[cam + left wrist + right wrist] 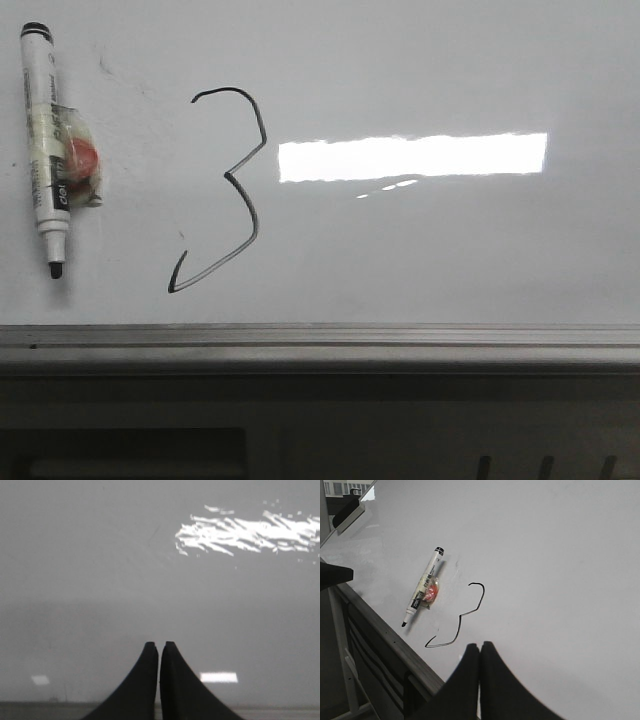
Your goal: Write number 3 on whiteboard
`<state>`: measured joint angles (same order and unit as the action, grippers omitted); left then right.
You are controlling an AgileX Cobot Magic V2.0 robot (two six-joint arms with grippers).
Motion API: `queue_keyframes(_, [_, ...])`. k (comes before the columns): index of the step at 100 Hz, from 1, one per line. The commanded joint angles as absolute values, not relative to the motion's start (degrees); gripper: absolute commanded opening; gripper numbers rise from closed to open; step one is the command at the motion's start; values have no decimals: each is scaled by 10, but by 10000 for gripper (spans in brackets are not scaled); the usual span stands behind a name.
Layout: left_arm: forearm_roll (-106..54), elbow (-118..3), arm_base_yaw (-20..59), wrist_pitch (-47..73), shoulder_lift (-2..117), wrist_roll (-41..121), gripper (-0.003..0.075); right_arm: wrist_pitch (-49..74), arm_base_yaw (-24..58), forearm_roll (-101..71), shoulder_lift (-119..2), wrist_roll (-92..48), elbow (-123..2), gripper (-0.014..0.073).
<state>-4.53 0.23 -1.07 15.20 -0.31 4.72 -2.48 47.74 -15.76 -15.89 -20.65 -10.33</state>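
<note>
A thin black angular number 3 (pixel 238 190) with a hooked tail is drawn on the glossy white whiteboard (pixel 450 260); it also shows in the right wrist view (pixel 465 614). A white marker pen (pixel 45 150) with a black tip lies left of it, a red and clear lump stuck to its side; it shows in the right wrist view too (pixel 422 586). My right gripper (pixel 480 646) is shut and empty, above the board near the 3's tail. My left gripper (pixel 159 645) is shut and empty over bare board (pixel 100 580). No gripper shows in the front view.
The board's silver-grey metal edge strip (pixel 320 340) runs along the near side, with dark furniture below it. A bright rectangular light reflection (pixel 412 156) lies right of the 3. A dark eraser-like block (pixel 347 509) sits at the board's far corner.
</note>
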Motion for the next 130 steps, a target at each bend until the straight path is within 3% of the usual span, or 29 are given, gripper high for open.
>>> queue_keyframes(1, [-50,22,-13,167,-19,47,-20,-72,474,-154,-162,-214,-118,-64])
queue_keyframes(118, [-50,22,-13,166,-17,47,-20,-71,474,-154,-162,-214,-118,-64])
queue_keyframes(130, [-50,22,-13,166,-17,47,-20,-69,474,-68,-162,-211,-120,-64])
